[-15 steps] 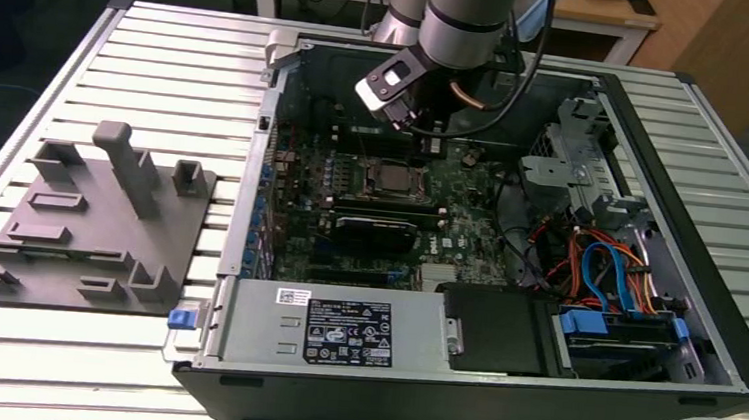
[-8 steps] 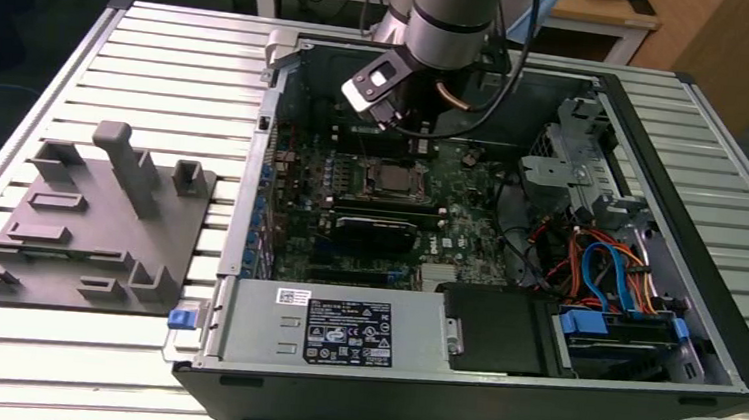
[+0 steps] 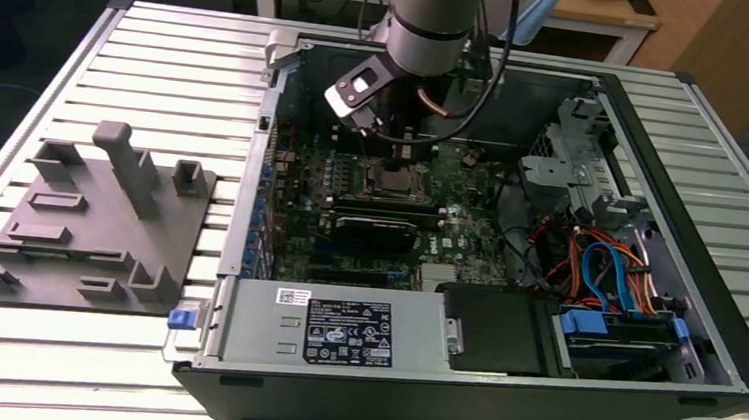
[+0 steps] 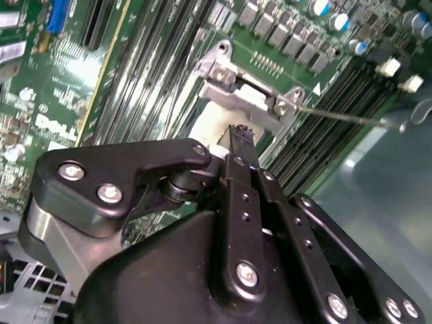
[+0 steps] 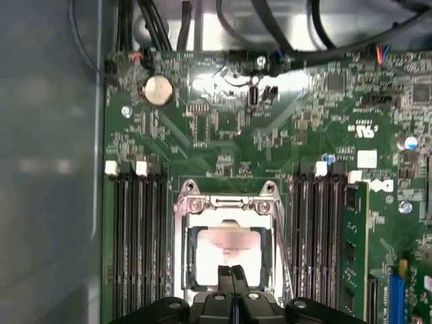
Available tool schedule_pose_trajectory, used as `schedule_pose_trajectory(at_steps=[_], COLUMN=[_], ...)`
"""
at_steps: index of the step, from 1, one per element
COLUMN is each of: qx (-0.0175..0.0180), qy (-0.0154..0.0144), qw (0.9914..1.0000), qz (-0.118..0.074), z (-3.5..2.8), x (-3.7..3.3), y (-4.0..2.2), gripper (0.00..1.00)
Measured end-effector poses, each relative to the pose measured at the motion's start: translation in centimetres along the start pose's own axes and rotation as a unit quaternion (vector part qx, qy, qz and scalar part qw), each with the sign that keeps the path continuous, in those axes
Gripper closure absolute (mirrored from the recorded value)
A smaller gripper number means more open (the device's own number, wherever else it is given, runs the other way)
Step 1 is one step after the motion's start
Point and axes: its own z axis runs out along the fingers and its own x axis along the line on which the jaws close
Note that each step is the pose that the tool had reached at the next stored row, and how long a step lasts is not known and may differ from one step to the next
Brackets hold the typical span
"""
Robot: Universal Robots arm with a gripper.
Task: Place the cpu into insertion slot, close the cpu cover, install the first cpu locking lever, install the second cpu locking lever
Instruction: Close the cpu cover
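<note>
Gripper (image 5: 230, 275), pinched closed & empty, hangs just over cpu (image 5: 226, 246) framed by cpu cover (image 5: 227, 203), prob. to press down.

The exterior view looks down at a slant from well above the square, metal-rimmed dark insertion slot (image 3: 391, 178), taking in the whole open black computer case (image 3: 465, 418). The first wrist view faces straight down on that slot, close. The second wrist view meets it obliquely, also close, past the black gripper (image 4: 239, 133). All three share the slot and the green motherboard (image 5: 223, 128) around it
</note>
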Motion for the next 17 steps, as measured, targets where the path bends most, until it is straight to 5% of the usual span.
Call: schedule_pose_trajectory(at_steps=[9,17], qx=[0.0000,0.0004], qy=[0.0000,-0.0002], qw=[1.00000,1.00000], qz=[0.000,0.000], z=[1.10,2.03], x=[-0.06,-0.11], y=[-1.32,-1.59], gripper=[0.89,0.89])
